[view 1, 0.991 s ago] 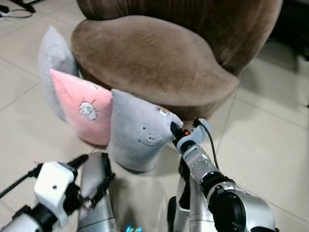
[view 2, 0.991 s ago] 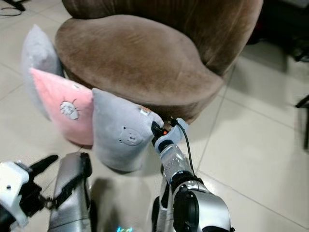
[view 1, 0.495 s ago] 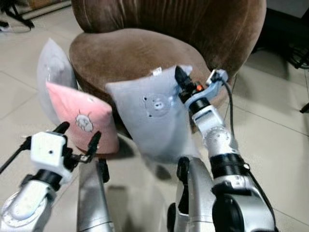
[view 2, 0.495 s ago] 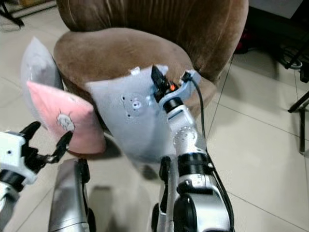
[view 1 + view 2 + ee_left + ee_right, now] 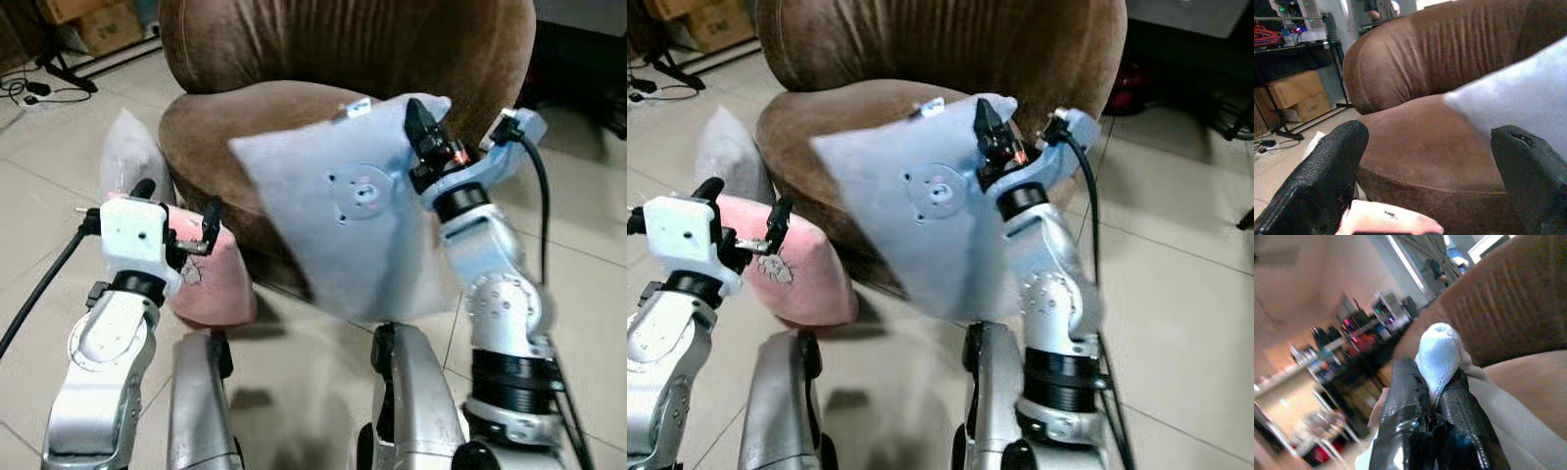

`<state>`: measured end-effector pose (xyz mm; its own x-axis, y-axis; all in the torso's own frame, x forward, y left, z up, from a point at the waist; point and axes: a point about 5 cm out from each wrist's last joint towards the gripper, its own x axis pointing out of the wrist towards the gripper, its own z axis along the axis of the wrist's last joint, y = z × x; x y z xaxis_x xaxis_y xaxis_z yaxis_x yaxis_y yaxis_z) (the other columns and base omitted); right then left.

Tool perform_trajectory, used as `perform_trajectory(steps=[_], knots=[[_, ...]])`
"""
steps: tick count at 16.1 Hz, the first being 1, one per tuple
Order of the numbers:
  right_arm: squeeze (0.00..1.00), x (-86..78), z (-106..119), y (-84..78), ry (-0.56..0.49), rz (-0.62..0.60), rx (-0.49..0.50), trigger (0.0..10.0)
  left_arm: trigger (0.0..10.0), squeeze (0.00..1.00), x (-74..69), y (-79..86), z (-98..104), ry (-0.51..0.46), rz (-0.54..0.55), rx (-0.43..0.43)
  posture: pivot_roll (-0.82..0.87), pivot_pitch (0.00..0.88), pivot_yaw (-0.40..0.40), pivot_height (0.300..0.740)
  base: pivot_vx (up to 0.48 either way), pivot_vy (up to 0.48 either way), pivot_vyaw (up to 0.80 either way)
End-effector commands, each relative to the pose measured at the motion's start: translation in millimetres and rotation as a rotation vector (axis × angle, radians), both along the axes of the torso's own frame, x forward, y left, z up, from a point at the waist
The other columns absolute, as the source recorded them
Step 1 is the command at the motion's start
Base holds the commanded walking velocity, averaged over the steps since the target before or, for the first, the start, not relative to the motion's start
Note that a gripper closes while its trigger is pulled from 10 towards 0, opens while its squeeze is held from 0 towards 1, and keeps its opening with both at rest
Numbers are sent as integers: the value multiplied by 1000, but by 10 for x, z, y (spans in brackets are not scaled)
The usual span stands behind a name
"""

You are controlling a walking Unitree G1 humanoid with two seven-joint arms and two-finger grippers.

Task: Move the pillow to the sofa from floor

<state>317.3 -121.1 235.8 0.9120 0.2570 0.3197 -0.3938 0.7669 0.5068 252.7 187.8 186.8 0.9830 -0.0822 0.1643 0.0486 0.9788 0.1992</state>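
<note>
**Grey pillow held aloft in front of sofa**

Right pincer [image 5: 419, 116] clamped on top corner of grey pillow [image 5: 358, 220]; in the right wrist view the corner fabric [image 5: 1440, 355] bulges out between the two fingers. Pillow hangs off the floor, in front of the brown sofa [image 5: 294, 108] seat, bear print facing the robot. Not resting on the seat.

Left pincer [image 5: 176, 211] raised near sofa's front edge, fingers spread wide, holding nothing; left wrist view looks between both fingertips [image 5: 1332, 166] at seat.

On floor against sofa: pink pillow [image 5: 798, 274], partly behind left arm; second grey pillow [image 5: 132, 162] just behind it. Cardboard boxes [image 5: 93, 20] in background, far left.
</note>
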Motion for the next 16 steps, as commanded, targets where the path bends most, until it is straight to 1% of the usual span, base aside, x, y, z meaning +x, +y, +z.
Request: perform_trajectory(steps=[1,2,3,5,6,7,8,9,10,12,13,16], knots=[[0,-57,110,55,-45,7,-34,10000,10000,0,20,-15,30,-7,10,18,-26,0,2,441,0,0,0],[0,-45,45,121,4,-11,-10,10000,10000,0,56,49,-5,13,51,102,-15,0,-12,456,0,0,0],[0,-33,30,158,25,-12,-7,10000,10000,0,54,86,-11,22,73,140,-12,0,-16,466,0,0,0],[0,-46,40,192,31,-7,-15,10000,10000,0,52,94,-14,18,81,123,-30,0,6,486,0,0,0],[0,-63,6,157,39,-49,-86,10000,10000,0,80,71,-56,29,86,116,-33,0,10,496,0,0,0],[0,-68,-20,147,46,-57,-100,10000,10000,0,89,48,-67,31,81,119,-20,0,6,501,0,0,0],[0,-69,-78,142,77,-71,-83,10000,10000,0,71,29,-43,24,79,120,-1,0,-22,516,0,0,0],[0,-62,-77,155,95,-65,-51,10000,10000,0,46,45,-26,22,96,107,6,0,-27,526,0,0,0],[0,-58,-56,178,96,-49,-32,10000,10000,0,35,71,-60,32,115,114,4,0,-27,536,0,0,0],[0,-65,-49,180,92,-35,-45,10000,10000,0,31,48,-81,35,103,120,3,0,-27,551,0,0,0],[0,-68,-27,145,80,-39,-41,10000,10000,0,43,20,-52,26,94,126,9,0,-23,566,0,0,0],[0,-44,-53,112,83,-74,-45,10000,10000,0,87,-1,-63,25,82,127,-8,0,-4,596,0,0,0]])
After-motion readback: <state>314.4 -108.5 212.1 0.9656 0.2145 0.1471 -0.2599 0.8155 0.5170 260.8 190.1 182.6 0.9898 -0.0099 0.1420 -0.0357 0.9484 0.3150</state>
